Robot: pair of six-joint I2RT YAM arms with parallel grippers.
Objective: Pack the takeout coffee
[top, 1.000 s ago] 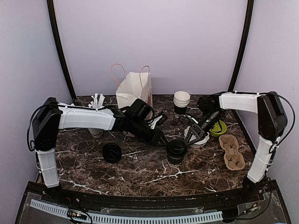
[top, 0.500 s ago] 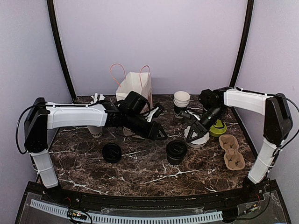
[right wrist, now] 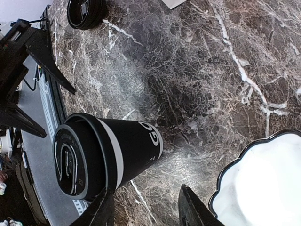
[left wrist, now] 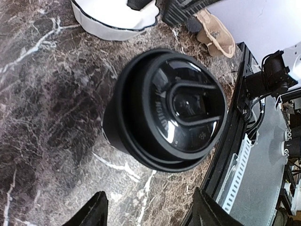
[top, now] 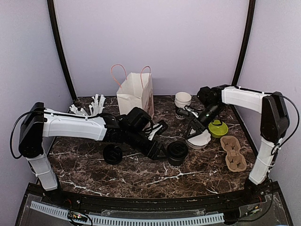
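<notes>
A black takeout coffee cup (top: 178, 152) with white lettering and a black lid stands at the table's middle. It fills the left wrist view (left wrist: 171, 108) and shows in the right wrist view (right wrist: 110, 150). My left gripper (top: 161, 148) is open and empty just left of this cup, its fingertips (left wrist: 94, 213) a little short of it. My right gripper (top: 192, 131) is open and empty, behind and to the right of the cup, above a white plate (top: 201, 140). A loose black lid lies farther left and shows in the right wrist view (right wrist: 86, 12).
A white paper bag (top: 136, 92) with pink handles stands at the back. A stack of lidless cups (top: 182, 102), a green bowl (top: 219, 128), a cardboard cup carrier (top: 233, 153) and a cup of white sticks (top: 97, 104) stand around. The plate also shows in both wrist views (left wrist: 115, 19) (right wrist: 263, 183).
My left gripper has come forward, close to the left side of the middle cup. My right gripper has drawn back a little toward the rear.
</notes>
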